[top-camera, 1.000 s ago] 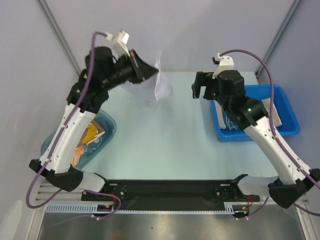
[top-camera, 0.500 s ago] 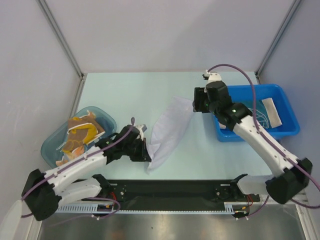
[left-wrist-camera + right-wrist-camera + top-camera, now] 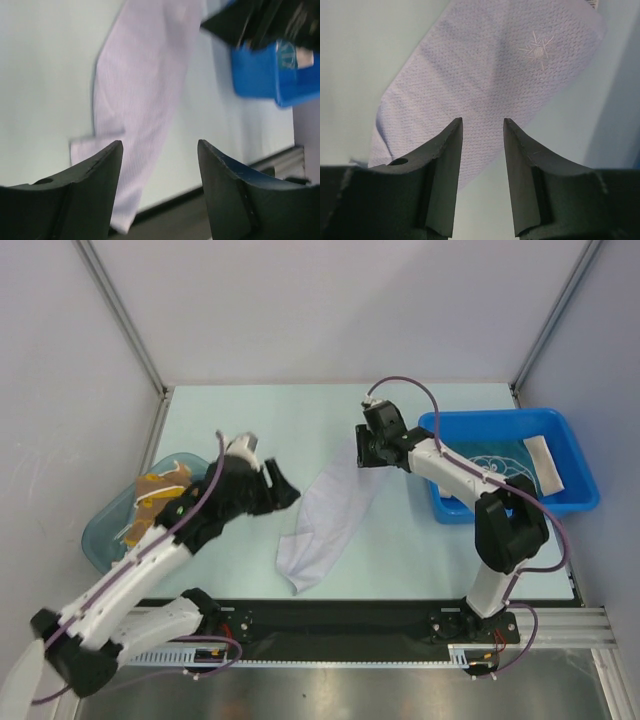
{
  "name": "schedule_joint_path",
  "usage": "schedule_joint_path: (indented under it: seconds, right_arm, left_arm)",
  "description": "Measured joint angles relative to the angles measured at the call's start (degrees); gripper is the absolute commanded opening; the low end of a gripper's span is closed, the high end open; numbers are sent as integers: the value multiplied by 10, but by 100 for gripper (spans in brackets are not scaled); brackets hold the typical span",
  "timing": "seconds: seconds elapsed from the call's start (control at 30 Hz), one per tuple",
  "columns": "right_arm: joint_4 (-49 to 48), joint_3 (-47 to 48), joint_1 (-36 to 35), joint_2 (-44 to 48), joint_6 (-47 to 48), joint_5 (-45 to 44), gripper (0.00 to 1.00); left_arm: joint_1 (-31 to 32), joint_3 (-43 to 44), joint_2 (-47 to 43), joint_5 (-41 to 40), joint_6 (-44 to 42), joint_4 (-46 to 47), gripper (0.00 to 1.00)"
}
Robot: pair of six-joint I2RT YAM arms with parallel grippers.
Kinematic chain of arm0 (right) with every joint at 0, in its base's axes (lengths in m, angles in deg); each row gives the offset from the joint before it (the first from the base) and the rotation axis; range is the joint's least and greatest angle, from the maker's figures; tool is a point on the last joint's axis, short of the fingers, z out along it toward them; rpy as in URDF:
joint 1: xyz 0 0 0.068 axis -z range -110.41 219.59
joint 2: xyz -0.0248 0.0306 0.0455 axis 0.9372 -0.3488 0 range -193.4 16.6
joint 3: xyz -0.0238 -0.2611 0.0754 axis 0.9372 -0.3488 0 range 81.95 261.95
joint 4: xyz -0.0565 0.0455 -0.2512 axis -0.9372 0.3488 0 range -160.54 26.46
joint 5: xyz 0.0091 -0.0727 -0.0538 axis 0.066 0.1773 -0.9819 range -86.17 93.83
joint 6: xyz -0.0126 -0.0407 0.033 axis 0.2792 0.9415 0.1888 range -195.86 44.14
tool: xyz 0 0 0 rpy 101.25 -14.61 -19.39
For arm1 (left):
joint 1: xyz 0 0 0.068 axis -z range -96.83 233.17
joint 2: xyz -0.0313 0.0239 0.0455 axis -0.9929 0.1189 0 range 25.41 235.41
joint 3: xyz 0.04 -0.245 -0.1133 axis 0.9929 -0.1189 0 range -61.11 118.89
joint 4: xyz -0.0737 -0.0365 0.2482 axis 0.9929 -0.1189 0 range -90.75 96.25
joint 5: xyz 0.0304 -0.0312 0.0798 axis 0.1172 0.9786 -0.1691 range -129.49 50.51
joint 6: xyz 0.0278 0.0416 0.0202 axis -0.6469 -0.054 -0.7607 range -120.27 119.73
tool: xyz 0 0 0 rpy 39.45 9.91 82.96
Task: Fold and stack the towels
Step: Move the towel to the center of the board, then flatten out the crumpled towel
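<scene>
A white towel (image 3: 330, 515) with a star mark (image 3: 537, 50) lies stretched out diagonally in the middle of the table. My left gripper (image 3: 285, 490) hovers just left of it, open and empty; in the left wrist view the towel (image 3: 145, 75) lies beyond the spread fingers (image 3: 100, 170). My right gripper (image 3: 368, 455) hangs over the towel's far end, jaws partly apart with nothing between them (image 3: 481, 122). Orange and brown towels (image 3: 160, 500) sit bunched in the teal tub. A teal printed towel (image 3: 490, 465) and a pale folded one (image 3: 545, 462) lie in the blue bin.
The translucent teal tub (image 3: 100, 540) stands at the table's left edge, under my left arm. The blue bin (image 3: 580, 490) stands at the right, also seen as the bin (image 3: 260, 75) in the left wrist view. A black rail (image 3: 340, 620) runs along the near edge.
My left gripper opened and let go of the white towel, then pulled back to the left. The towel now lies on the table. My right gripper moved left over its far end and narrowed.
</scene>
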Motion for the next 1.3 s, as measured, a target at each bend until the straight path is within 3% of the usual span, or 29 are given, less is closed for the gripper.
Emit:
schedule_joint_path:
  seconds: [0.07,0.27,0.47,0.67,0.83,1.0,1.3]
  right_arm:
    - [-2,-3,1,15,-1,3,43]
    - [-6,-40,13,144,1,5,43]
    - [-43,-86,24,272,11,8,45]
    - [-59,-125,35,305,16,24,45]
    - [-59,-137,41,305,22,38,44]
    - [-65,-140,45,305,25,44,44]
    - [-72,-155,45,306,25,66,45]
  left_arm:
    - [-29,86,96,3,-52,28,57]
    - [-78,329,396,22,-214,88,54]
    - [-79,508,613,52,-327,78,49]
    - [-79,665,800,80,-379,46,47]
    - [-78,728,899,101,-384,16,48]
    - [-78,742,927,112,-382,10,47]
    - [-78,754,941,103,-377,11,27]
